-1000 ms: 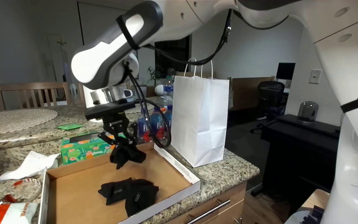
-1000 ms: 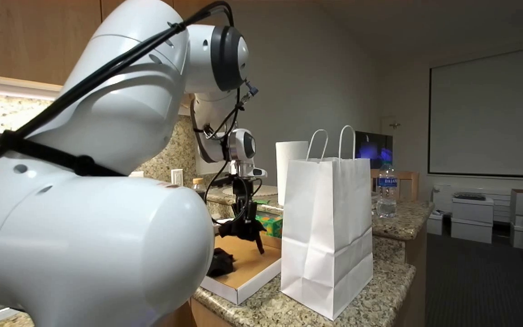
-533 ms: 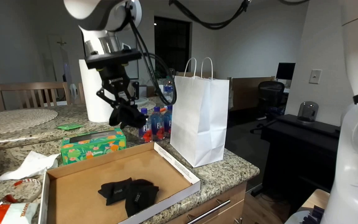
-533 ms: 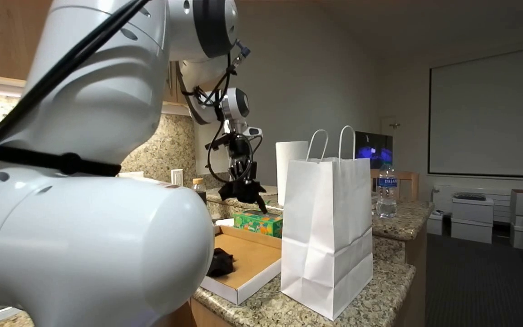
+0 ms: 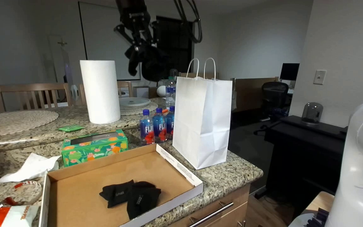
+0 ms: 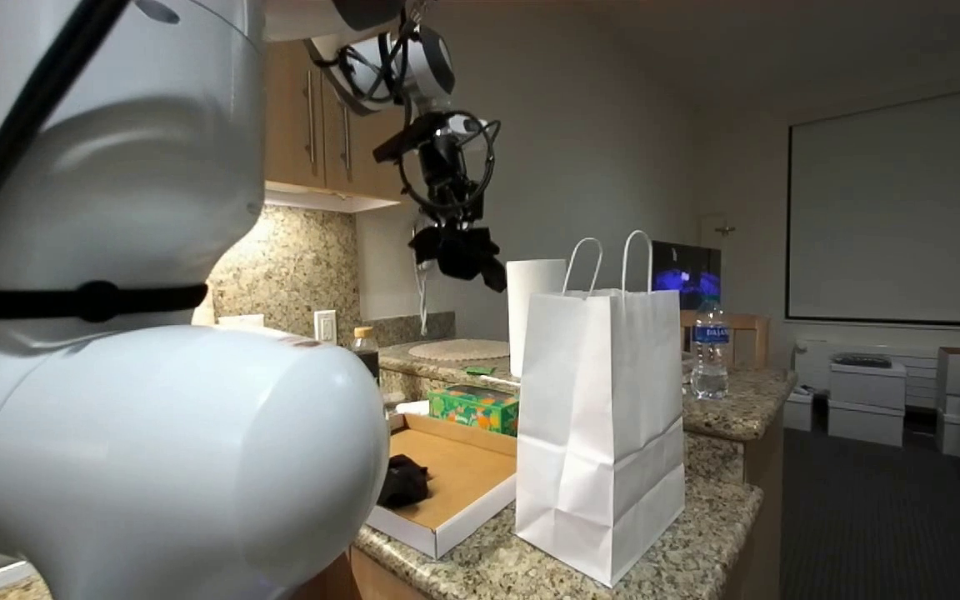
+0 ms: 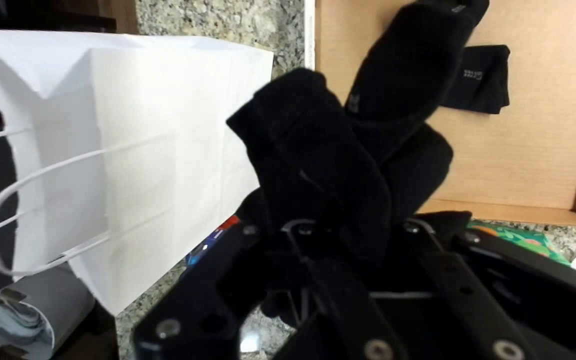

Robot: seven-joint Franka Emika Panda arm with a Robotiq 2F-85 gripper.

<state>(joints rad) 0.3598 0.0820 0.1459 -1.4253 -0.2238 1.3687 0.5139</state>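
Note:
My gripper is shut on a bundle of black socks and holds it high above the counter; its fingertips are hidden by the dark cloth. The gripper and the held black socks also show in an exterior view. More folded black socks lie in a shallow cardboard tray, and one folded piece shows in the wrist view. A white paper bag with looped handles stands upright beside the tray. In the wrist view the bag is left of the held socks.
A green tissue box stands behind the tray. Fiji bottles stand next to the bag. A paper towel roll stands on the raised ledge. A crumpled tissue and a red-white packet lie left of the tray.
My gripper has risen from just above the tray to well above the bottles, carrying the black socks, and has shifted toward the bag. The tray, the socks in it and the bag have not moved.

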